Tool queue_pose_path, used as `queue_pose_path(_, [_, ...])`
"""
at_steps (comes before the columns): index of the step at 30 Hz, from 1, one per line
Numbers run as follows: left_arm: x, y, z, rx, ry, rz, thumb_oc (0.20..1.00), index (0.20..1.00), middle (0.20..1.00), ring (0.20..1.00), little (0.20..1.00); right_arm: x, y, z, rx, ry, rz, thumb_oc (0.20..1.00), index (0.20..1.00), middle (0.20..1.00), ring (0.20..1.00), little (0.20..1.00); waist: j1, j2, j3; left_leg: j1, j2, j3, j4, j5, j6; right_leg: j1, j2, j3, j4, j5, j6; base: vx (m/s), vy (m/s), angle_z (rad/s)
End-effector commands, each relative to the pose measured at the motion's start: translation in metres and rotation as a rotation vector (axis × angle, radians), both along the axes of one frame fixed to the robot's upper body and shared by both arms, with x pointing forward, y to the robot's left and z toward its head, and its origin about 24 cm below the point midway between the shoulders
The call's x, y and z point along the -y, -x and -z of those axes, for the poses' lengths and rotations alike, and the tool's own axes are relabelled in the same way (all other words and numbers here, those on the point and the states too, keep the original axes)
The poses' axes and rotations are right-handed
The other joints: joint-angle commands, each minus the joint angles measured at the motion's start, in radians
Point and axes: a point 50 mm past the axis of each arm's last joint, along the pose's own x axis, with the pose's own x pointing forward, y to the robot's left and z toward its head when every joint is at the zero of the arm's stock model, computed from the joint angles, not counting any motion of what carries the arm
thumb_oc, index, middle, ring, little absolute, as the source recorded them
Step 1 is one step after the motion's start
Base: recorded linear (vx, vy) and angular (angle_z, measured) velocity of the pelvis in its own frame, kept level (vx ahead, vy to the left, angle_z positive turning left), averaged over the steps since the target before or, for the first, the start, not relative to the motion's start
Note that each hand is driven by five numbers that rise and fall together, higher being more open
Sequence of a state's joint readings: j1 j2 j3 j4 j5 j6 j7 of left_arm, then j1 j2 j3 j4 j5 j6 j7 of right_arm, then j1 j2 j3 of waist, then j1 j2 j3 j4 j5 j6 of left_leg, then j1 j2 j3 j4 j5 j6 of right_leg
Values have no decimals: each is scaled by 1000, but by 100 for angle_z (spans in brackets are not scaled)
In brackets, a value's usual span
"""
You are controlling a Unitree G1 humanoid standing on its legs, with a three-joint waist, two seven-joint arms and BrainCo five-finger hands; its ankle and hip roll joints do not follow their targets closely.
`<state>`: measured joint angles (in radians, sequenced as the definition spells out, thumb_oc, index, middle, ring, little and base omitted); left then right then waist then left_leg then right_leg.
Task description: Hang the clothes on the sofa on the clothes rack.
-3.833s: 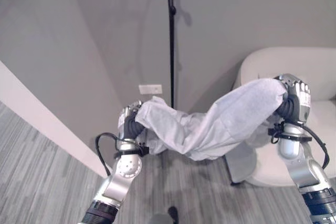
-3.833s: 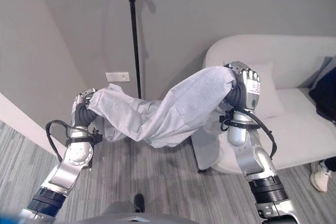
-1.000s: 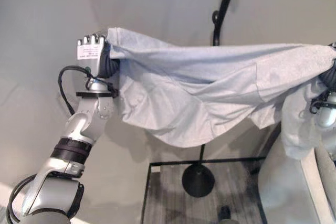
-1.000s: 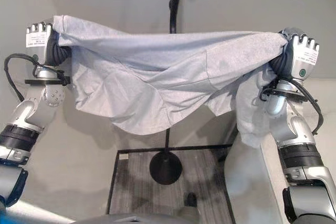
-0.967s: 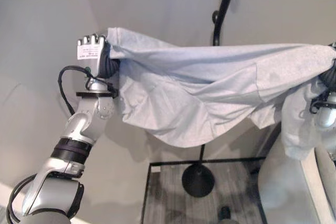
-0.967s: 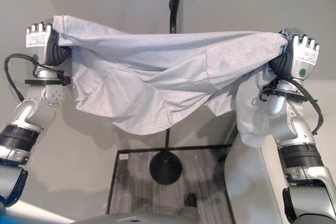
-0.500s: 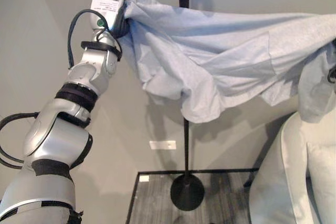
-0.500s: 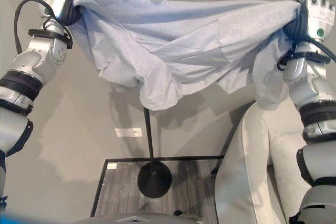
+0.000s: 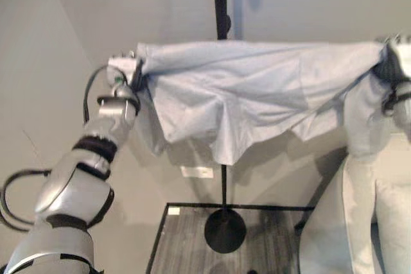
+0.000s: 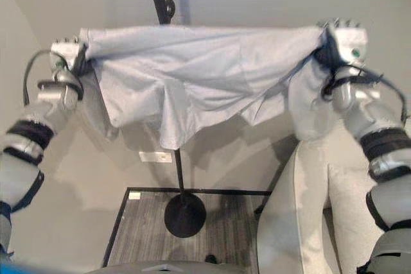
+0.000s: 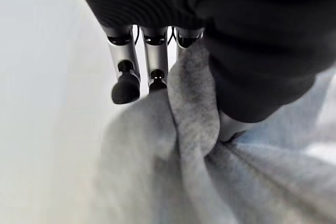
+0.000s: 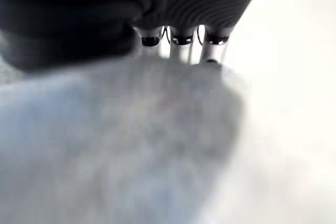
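Bright, soft and even, with no glare. Pale grey shadow on the plain grey wall just right of the thin black metal pole. Darker shadow lower down, beside the pole, under the hanging pale blue-grey cotton cloth. Nearly white, washed-out wall in both wrist views.

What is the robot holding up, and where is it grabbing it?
A light grey cloth shirt, stretched out: left robot hand grips one end, right robot hand the other.
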<state>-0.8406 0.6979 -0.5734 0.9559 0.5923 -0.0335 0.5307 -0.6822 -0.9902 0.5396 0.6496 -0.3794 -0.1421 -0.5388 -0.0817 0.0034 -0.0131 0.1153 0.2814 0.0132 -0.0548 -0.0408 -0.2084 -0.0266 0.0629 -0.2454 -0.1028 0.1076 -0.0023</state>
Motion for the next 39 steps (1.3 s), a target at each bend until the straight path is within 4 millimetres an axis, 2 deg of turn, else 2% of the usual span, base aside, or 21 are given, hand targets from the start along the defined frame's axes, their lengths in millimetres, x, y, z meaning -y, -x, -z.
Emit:
queue_pose_path(1, [-36, 5, -16, 40, 55, -179, 200, 200, 200, 200, 200, 31, 3, -24, 92, -33, 164, 200, 200, 200, 200, 200, 7, -49, 21, 43, 4, 39, 21, 193, 1, 23, -59, 42, 29, -138, 83, -13, -43, 16])
queue_pose_path(2, [-35, 5, -15, 38, 55, -178, 200, 200, 200, 200, 200, 32, 4, -23, 90, -32, 165, 200, 200, 200, 200, 200, 7, -49, 18, 43, 4, 39, 20, 193, 0, 22, -59, 42, 29, -138, 83, -24, -31, 13])
queue_pose_path(3, [-31, 9, 7, 2, 129, -180, 200, 200, 200, 200, 200, 29, 6, -4, 50, -59, 164, 200, 200, 200, 200, 200, 10, -53, 27, 31, 8, 51, 16, 197, -4, 10, -56, 39, 29, -139, 81, -31, -26, 12])
queue_pose_path(7, [-20, 16, 40, -60, 218, -182, 200, 200, 200, 200, 200, 24, 8, 32, -41, -111, 173, 200, 200, 200, 200, 200, 14, -57, 35, 21, 14, 65, 9, 203, -11, -1, -53, 33, 28, -138, 79, -14, -20, 4])
queue_pose_path(9, [5, 22, 73, -105, 387, -163, 200, 200, 200, 200, 200, 13, 11, 67, -117, -192, 177, 200, 200, 200, 200, 200, 17, -59, 41, 15, 17, 72, 9, 203, -12, -3, -53, 29, 28, -140, 75, -1, -23, 4])
queue_pose_path(10, [5, 23, 74, -106, 387, -163, 200, 200, 200, 200, 200, 13, 12, 67, -118, -191, 177, 200, 200, 200, 200, 200, 17, -59, 40, 16, 17, 72, 9, 203, -13, -3, -53, 29, 28, -140, 75, -3, -6, 3])
queue_pose_path(13, [46, 36, 110, -164, 601, -104, 200, 200, 200, 200, 200, -11, 18, 112, -204, -333, 160, 200, 200, 200, 200, 200, 25, -56, 41, 15, 15, 72, 12, 203, -11, 2, -53, 25, 28, -141, 70, 0, 0, 0])
queue_pose_path(14, [46, 36, 110, -164, 601, -104, 200, 200, 200, 200, 200, -11, 18, 112, -204, -333, 160, 200, 200, 200, 200, 200, 25, -56, 40, 15, 15, 72, 12, 203, -11, 2, -53, 25, 28, -141, 70, 0, 0, 0])
queue_pose_path(17, [84, 53, 133, -188, 896, -56, 200, 200, 200, 200, 200, -45, 25, 142, -231, -508, 115, 200, 200, 200, 200, 200, 28, -51, 44, 20, 13, 70, 17, 205, -8, 12, -54, 25, 28, -142, 67, 0, 6, 2])
queue_pose_path(18, [109, 63, 145, -202, 1147, -56, 200, 200, 200, 200, 200, -76, 28, 158, -245, -666, 77, 200, 200, 200, 200, 200, 29, -44, 48, 25, 12, 69, 23, 203, -6, 20, -54, 26, 29, -143, 65, -7, 16, 4])
queue_pose_path(19, [109, 63, 145, -202, 1147, -55, 200, 200, 200, 200, 200, -76, 28, 158, -245, -666, 77, 200, 200, 200, 200, 200, 27, -46, 45, 21, 11, 67, 23, 206, -5, 17, -56, 25, 28, -141, 65, -3, 18, 5])
queue_pose_path(22, [161, 80, 161, -246, 1754, -76, 200, 200, 200, 200, 200, -136, 38, 185, -317, -1045, 36, 200, 200, 200, 200, 200, 20, -32, 45, 31, 6, 65, 27, 207, 0, 29, -60, 25, 28, -139, 63, -11, 24, 10])
queue_pose_path(23, [161, 80, 160, -245, 1754, -76, 200, 200, 200, 200, 200, -136, 38, 185, -317, -1045, 35, 200, 200, 200, 200, 200, 19, -33, 43, 28, 5, 64, 27, 208, 1, 26, -62, 24, 28, -138, 63, -10, 25, 5])
queue_pose_path(25, [184, 88, 166, -316, 1927, -67, 200, 200, 200, 200, 200, -167, 43, 197, -388, -1265, 22, 200, 200, 200, 200, 200, 13, -27, 39, 31, 3, 62, 27, 210, 2, 30, -65, 26, 29, -136, 62, -2, 16, 0])
queue_pose_path(26, [202, 95, 173, -412, 2047, -77, 501, 501, 501, 501, 501, -188, 50, 209, -461, -1517, 39, 285, 285, 285, 285, 285, 13, -22, 40, 39, 0, 63, 24, 211, 1, 39, -66, 30, 28, -134, 61, -16, 44, 0])
queue_pose_path(27, [211, 98, 175, -452, 2103, -91, 1000, 1000, 1000, 1000, 1000, -205, 58, 219, -526, -1710, 65, 1000, 1000, 1000, 1000, 1000, 11, -18, 34, 37, -5, 58, 19, 214, 2, 41, -70, 29, 29, -128, 60, -25, 41, -6])
queue_pose_path(32, [205, 100, 182, -470, 2091, -151, 1000, 1000, 1000, 1000, 1000, -202, 61, 224, -562, -1819, 81, 1000, 1000, 1000, 1000, 1000, 14, -11, 26, 41, -6, 56, 20, 218, -5, 50, -75, 25, 29, -129, 59, -21, 14, 4])
queue_pose_path(34, [188, 100, 188, -421, 2098, -227, 1000, 1000, 1000, 1000, 1000, -187, 57, 219, -502, -1830, 89, 1000, 1000, 1000, 1000, 1000, 14, -8, 20, 44, -4, 59, 25, 221, -9, 53, -76, 23, 28, -132, 61, 0, 0, 0])
queue_pose_path(35, [164, 108, 200, -369, 2072, -317, 1000, 1000, 1000, 1000, 1000, -167, 58, 214, -431, -1829, 89, 1000, 1000, 1000, 1000, 1000, 16, -8, 14, 47, -3, 61, 31, 219, -9, 57, -78, 22, 29, -134, 62, 0, 0, 0])
queue_pose_path(37, [158, 111, 205, -358, 2069, -354, 1000, 1000, 1000, 1000, 1000, -163, 59, 213, -414, -1832, 80, 1000, 1000, 1000, 1000, 1000, 16, -8, 12, 48, -3, 62, 34, 218, -9, 59, -77, 22, 29, -134, 62, -6, 4, -2])
queue_pose_path(39, [127, 130, 223, -289, 2100, -497, 1000, 1000, 1000, 1000, 1000, -142, 69, 207, -329, -1904, 54, 1000, 1000, 1000, 1000, 1000, 17, -10, 5, 51, -2, 67, 49, 214, -9, 69, -79, 22, 30, -137, 63, 0, 0, 0])
